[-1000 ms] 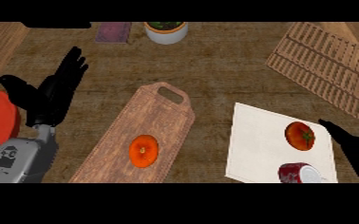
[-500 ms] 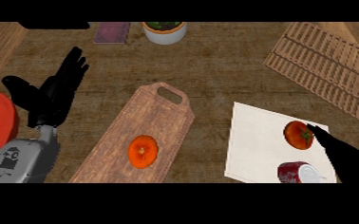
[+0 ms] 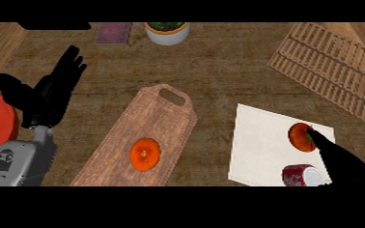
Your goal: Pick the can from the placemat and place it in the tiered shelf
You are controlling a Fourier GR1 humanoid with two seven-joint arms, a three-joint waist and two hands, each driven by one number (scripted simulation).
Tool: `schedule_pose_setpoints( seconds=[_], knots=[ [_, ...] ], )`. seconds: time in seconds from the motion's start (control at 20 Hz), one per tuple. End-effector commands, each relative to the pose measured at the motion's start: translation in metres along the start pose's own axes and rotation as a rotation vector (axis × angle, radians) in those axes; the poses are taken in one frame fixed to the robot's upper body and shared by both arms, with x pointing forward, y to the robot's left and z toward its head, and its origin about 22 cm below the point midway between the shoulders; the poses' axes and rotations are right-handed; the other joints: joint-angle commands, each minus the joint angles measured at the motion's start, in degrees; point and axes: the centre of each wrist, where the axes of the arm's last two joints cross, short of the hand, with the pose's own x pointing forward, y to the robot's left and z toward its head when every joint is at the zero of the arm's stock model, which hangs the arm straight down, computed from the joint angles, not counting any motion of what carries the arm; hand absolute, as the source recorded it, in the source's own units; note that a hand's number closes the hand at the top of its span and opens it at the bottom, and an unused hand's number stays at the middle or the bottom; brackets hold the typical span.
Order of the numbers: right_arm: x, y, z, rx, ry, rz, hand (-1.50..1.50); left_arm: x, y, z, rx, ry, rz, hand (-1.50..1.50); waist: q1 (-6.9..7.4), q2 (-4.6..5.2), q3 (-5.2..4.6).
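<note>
While beside the can (image 3: 304, 175), right hand (image 3: 342, 162).

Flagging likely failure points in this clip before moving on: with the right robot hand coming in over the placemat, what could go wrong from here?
1. The right robot hand reaches over the white rectangular placemat between the round red-orange fruit and the red cylindrical can; its fingers might nudge the fruit or close on it instead.
2. The can sits at the placemat's near edge, partly under the hand, so it could tip or roll.
3. The slatted wooden tiered shelf lies far off; the carry is long.
</note>
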Motion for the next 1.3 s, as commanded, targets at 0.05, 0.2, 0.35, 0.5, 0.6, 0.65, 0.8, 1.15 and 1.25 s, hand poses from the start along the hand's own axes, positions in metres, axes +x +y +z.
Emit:
schedule_pose_setpoints(
  seconds=[0.05, 0.2, 0.35, 0.5, 0.6, 0.65, 0.8, 1.15, 1.25],
  knots=[
    [-0.004, 0.005, -0.009, 0.021, 0.068, -0.021, -1.50, 0.010, -0.010, 0.009, 0.002, -0.004, 0.004, 0.00, -0.04, -0.05, 0.02],
    [0.007, 0.022, -0.016, 0.038, 0.085, -0.010, -1.50, -0.007, -0.022, 0.008, 0.000, -0.013, -0.002, 0.00, 0.00, -0.01, 0.01],
    [-0.004, 0.027, -0.032, 0.068, 0.091, -0.016, -1.50, 0.000, 0.002, 0.010, -0.001, -0.013, -0.003, 0.00, 0.01, -0.02, 0.02],
    [0.021, 0.046, -0.039, 0.074, 0.086, -0.004, 1.50, -0.002, 0.011, -0.002, -0.002, -0.014, 0.011, 0.00, 0.14, 0.09, 0.01],
    [0.001, 0.035, -0.024, 0.109, 0.087, 0.004, 1.50, -0.002, -0.013, -0.002, 0.012, -0.009, -0.002, 0.00, -0.25, -0.01, 0.01],
    [-0.006, 0.052, -0.033, 0.086, 0.059, 0.025, 1.50, -0.007, 0.008, -0.004, -0.003, 0.005, 0.007, 0.00, -0.18, 0.03, 0.02],
    [-0.009, 0.060, -0.034, 0.013, 0.002, 0.099, 1.50, -0.014, 0.002, -0.010, 0.007, 0.003, 0.004, 0.00, -0.29, 0.05, 0.01],
    [-0.001, 0.056, -0.005, -0.034, -0.337, 0.211, 1.50, -0.009, 0.003, 0.008, -0.015, 0.017, 0.012, 0.00, 0.13, -0.49, 0.07],
    [0.014, 0.069, 0.022, 0.021, -0.631, 0.337, 1.50, -0.011, -0.007, 0.002, -0.010, 0.016, -0.007, 0.00, 0.32, -0.68, 0.13]
  ],
)
